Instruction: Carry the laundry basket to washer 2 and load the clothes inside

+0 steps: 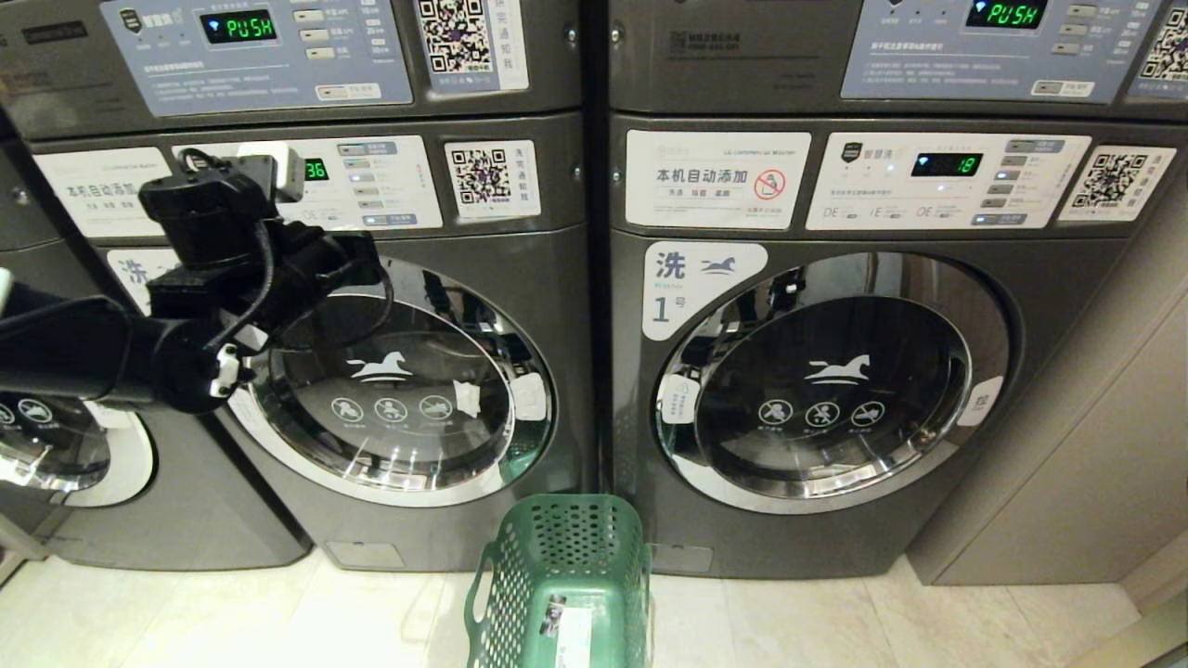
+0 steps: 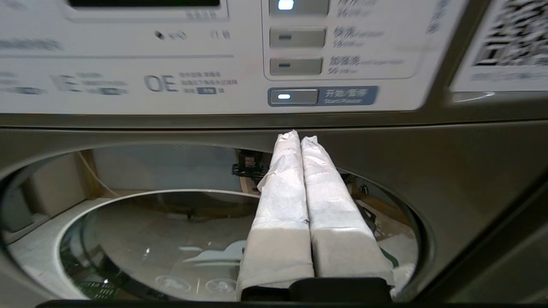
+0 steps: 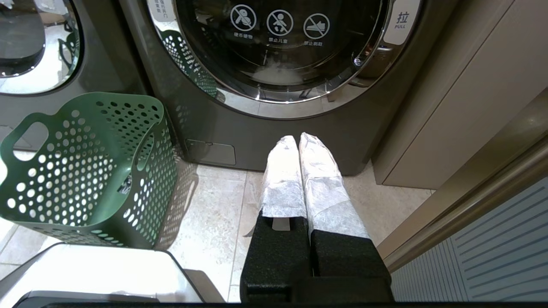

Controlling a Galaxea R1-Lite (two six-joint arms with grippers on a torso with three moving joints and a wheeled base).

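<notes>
Below washer 2's control panel, left gripper pressed together, empty, laundry basket on floor between washers.

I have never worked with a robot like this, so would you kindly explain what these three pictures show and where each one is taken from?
All three come from one two-armed robot in a laundry room. The head view looks forward and down at a row of dark grey front-load washers. The middle one is washer 2; the one marked 1 stands to its right. Both doors are shut. The left gripper, on the black arm, is raised in front of washer 2's control panel. The left wrist view, from behind its white-wrapped fingers, shows them pressed together, empty, just below the start button. The right wrist view shows the right gripper held well above the floor, also shut and empty. The green laundry basket stands on the floor between the two washers; I cannot make out clothes in it.
</notes>
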